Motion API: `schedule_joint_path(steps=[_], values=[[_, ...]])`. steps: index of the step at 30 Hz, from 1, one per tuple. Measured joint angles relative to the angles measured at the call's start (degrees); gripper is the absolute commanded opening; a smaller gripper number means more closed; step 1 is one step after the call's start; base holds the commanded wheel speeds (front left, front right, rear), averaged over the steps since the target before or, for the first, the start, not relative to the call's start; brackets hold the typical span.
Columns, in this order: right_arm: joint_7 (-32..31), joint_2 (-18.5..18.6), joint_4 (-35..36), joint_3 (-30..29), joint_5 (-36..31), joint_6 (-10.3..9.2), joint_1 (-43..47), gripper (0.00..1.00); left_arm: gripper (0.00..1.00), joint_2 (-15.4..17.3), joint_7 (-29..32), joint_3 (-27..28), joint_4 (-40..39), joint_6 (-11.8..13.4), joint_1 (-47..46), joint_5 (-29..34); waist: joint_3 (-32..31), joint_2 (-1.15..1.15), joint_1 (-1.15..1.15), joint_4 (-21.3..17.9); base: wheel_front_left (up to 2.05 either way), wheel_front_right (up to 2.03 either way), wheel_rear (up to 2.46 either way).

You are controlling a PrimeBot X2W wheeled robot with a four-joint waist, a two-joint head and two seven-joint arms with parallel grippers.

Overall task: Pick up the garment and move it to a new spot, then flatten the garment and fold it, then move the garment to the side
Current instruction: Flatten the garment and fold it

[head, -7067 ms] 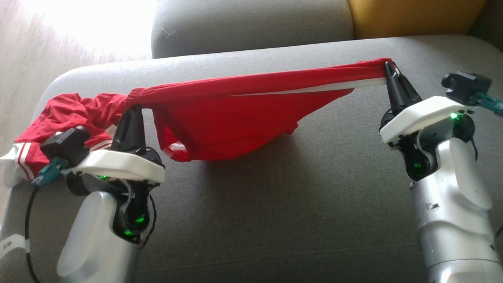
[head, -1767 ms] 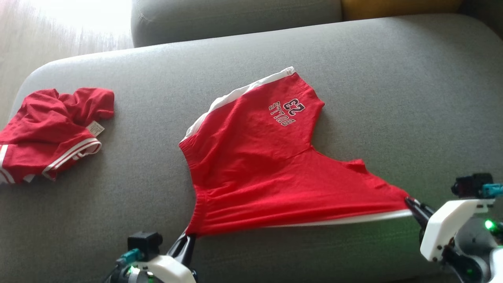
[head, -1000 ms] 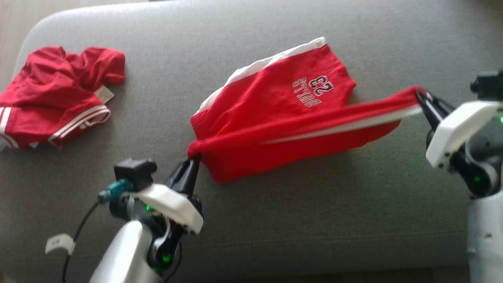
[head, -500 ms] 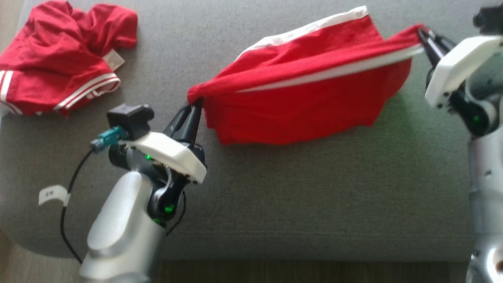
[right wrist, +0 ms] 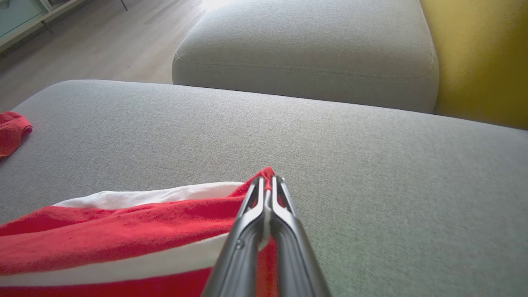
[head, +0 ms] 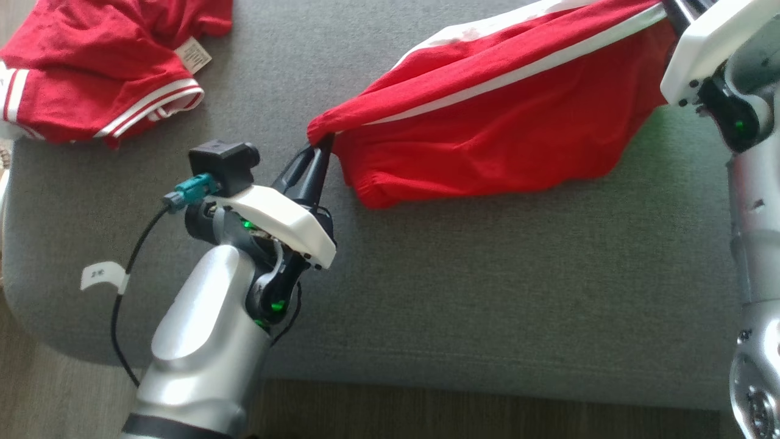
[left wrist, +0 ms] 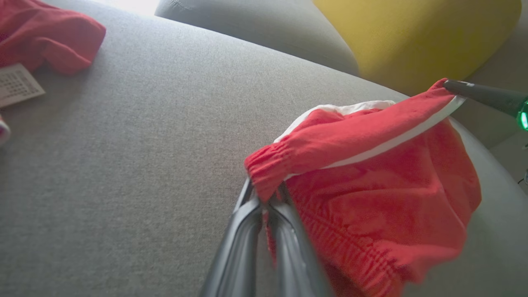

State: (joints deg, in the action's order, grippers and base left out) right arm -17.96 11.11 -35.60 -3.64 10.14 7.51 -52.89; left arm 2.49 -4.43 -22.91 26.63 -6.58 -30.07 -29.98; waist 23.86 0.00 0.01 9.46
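The garment (head: 487,128) is a pair of red shorts with a white side stripe, stretched in the air over the grey sofa seat (head: 487,274). My left gripper (head: 320,146) is shut on its elastic waist corner (left wrist: 268,165). Up at the head view's top right, my right gripper (head: 670,7) is shut on the opposite corner (right wrist: 266,175). The cloth sags between them, folded over on itself, and its lower edge brushes the cushion. In the left wrist view the right gripper's finger (left wrist: 478,93) pinches the far end.
A second red garment (head: 97,67) with white stripes and a label lies crumpled at the seat's far left. A grey cushion (right wrist: 305,53) and a yellow cushion (left wrist: 412,37) stand behind. The seat's front edge and wooden floor (head: 426,414) run along the bottom.
Both grippers have lowered the shorts toward the seat, folding the near half over the printed half. The head camera has tilted down, bringing the floor into view.
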Motion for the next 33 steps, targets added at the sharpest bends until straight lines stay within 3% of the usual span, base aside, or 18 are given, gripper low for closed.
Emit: schedule_joint_path(steps=[13,14,15,16,17,18,24,33], values=[[5.04,0.29,-9.14,0.34,-1.59,0.0,-5.42,0.0,0.0,-0.65,-2.32,-2.45,4.17,-0.26,-3.33,-2.96,1.47,0.0,0.0,2.71,0.0,0.0,0.0],[5.54,0.32,-9.64,0.34,-1.6,0.0,-5.71,0.42,0.0,-0.66,-2.58,-2.56,4.49,-0.23,-3.61,-3.14,1.54,0.0,0.0,2.74,0.0,0.0,0.0],[6.23,0.32,-10.22,0.27,-1.6,0.0,-6.0,1.0,0.0,-0.67,-2.79,-2.68,4.81,-0.14,-3.91,-3.46,1.61,0.0,0.0,2.74,0.0,0.0,0.0],[6.89,0.31,-10.9,0.04,-1.59,0.0,-6.35,1.0,0.25,-0.67,-2.88,-2.82,5.11,0.11,-4.3,-3.56,1.69,0.0,0.0,2.71,0.0,0.0,0.0],[7.51,0.31,-11.43,-0.21,-1.59,0.0,-6.66,1.0,0.78,-0.67,-3.33,-2.9,5.2,0.2,-4.62,-3.65,1.76,0.0,0.0,2.65,0.0,0.0,0.0],[7.98,0.3,-11.88,-0.21,-1.59,0.0,-6.89,1.0,1.0,-0.68,-3.8,-2.98,5.28,0.56,-4.92,-4.0,1.84,0.0,0.0,2.58,0.0,0.0,0.0],[12.36,0.02,-13.25,0.09,-0.1,0.0,-8.38,1.0,1.0,-0.69,-5.46,-3.93,6.86,1.16,-6.6,-4.56,2.12,0.0,0.0,1.97,0.0,0.0,0.0],[19.3,0.26,-13.46,3.04,5.35,0.0,-8.54,1.0,1.0,-0.46,-8.93,-2.21,8.7,4.21,-6.5,-3.86,-0.08,0.0,0.0,0.73,0.0,0.0,0.0]])
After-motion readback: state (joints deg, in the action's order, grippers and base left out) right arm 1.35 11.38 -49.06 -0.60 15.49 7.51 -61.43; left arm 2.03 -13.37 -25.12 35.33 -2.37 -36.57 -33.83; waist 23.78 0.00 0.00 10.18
